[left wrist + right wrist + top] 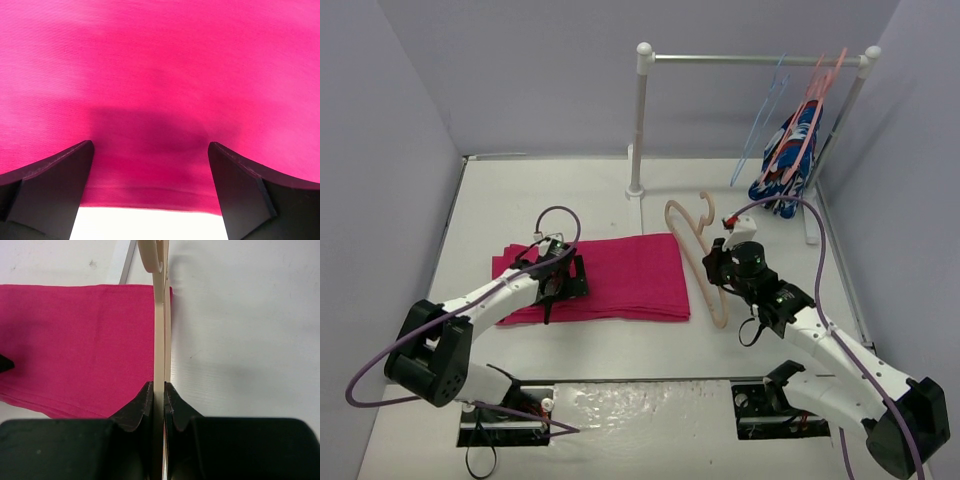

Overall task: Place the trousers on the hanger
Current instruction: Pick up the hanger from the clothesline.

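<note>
Across the middle of the top view, the trousers [630, 275] lie folded flat on the table [570, 200]. At their right edge sits the hanger [160, 315], clamped tight by the right gripper [159, 390]. Left of centre, the left gripper [150, 155] hangs spread wide above the pink cloth.

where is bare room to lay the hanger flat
The far-left white tabletop, between the magenta-pink cloth trousers and the back wall, left of the white rack post, is bare. So is the near strip between trousers and arm bases. Crowded: far right, under the hanging blue patterned garment, and around the thick beige wooden hanger in the right pincer.
</note>
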You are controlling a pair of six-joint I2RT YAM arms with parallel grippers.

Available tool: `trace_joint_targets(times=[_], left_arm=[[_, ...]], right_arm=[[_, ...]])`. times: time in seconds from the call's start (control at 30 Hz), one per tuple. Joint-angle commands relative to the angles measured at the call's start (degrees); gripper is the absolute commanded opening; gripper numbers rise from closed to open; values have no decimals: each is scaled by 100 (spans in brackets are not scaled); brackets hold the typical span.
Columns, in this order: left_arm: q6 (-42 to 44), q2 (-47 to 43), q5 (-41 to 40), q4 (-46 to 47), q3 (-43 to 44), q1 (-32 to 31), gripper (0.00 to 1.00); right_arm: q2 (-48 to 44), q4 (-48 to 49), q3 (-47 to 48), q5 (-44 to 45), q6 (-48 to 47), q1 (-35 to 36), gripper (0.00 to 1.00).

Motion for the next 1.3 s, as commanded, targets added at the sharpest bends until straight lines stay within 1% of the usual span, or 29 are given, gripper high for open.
trace_joint_targets(times=[0.0, 0.1, 0.2, 0.33, 0.5, 0.7, 0.9, 1.03, 1.27], left_arm=[[-70, -112, -66, -18, 879, -810, 97], [-265, 207, -348, -17, 1624, -1389, 96], [-331, 786, -495, 93, 2220, -1917, 92], [-231, 1723, -456, 202, 3254, -2311, 86], [-207, 2844, -374, 248, 4337, -2567, 84], [-308, 3484, -322, 515, 4657, -2632, 77], [-242, 4160, -566, 242, 5345, -2890, 73], [-470, 4438, -726, -112, 5579, -2967, 68], [-710, 4545, -807, -335, 5579, -3000, 68]], right_arm=[[-375, 554, 11, 759, 192, 49, 0], [-509, 339, 29, 1238, 218, 42, 0], [-518, 177, 35, 1373, 280, 43, 0], [-598, 149, -86, 1282, 422, 49, 0], [-680, 149, -221, 1320, 569, 49, 0], [-950, 185, -484, 1370, 792, 49, 0], [-1029, 183, -616, 1387, 861, 49, 0], [-1061, 178, -640, 1372, 846, 49, 0], [-1024, 210, -684, 1387, 817, 49, 0]])
